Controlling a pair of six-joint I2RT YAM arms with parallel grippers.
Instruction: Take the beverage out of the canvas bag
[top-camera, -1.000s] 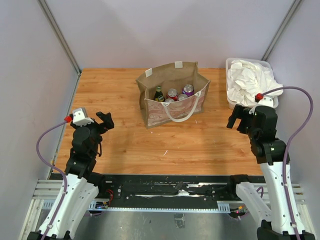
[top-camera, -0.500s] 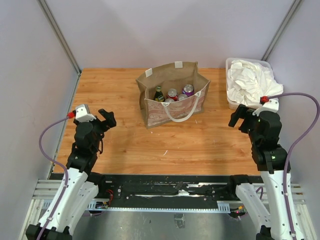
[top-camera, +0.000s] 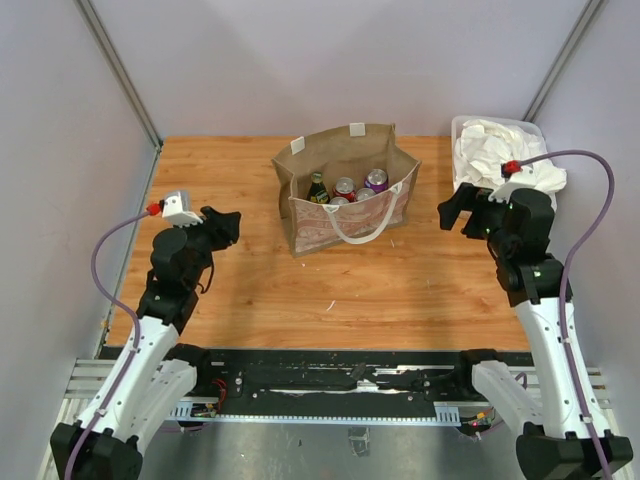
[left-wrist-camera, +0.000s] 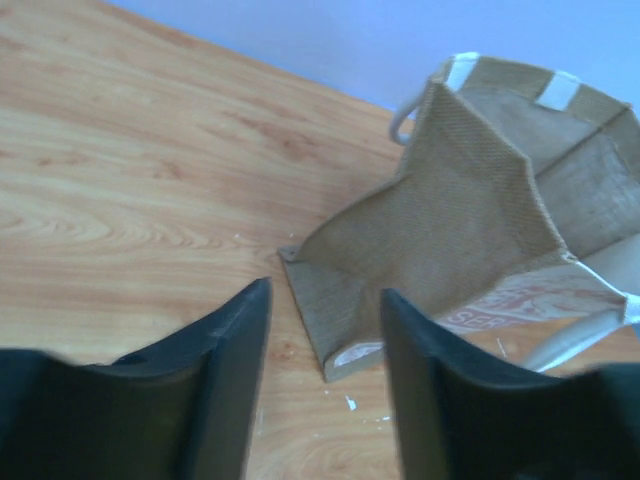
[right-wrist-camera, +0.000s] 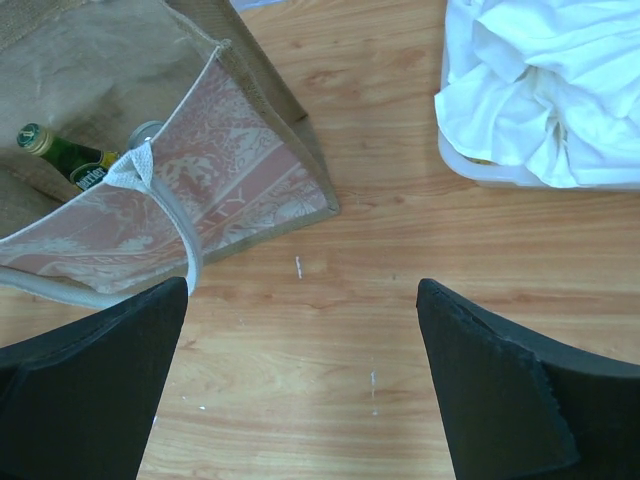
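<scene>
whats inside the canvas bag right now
A green bottle, a purple can and a few more cans stand inside the canvas bag. The front panel hides their lower parts and the bag's floor, so anything beneath cannot be seen.

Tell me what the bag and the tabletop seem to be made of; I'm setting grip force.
The canvas bag looks like coarse woven jute or canvas, matte: the weave shows and its side creases. The tabletop looks like wood or wood-look laminate, smooth: grain lines show.
</scene>
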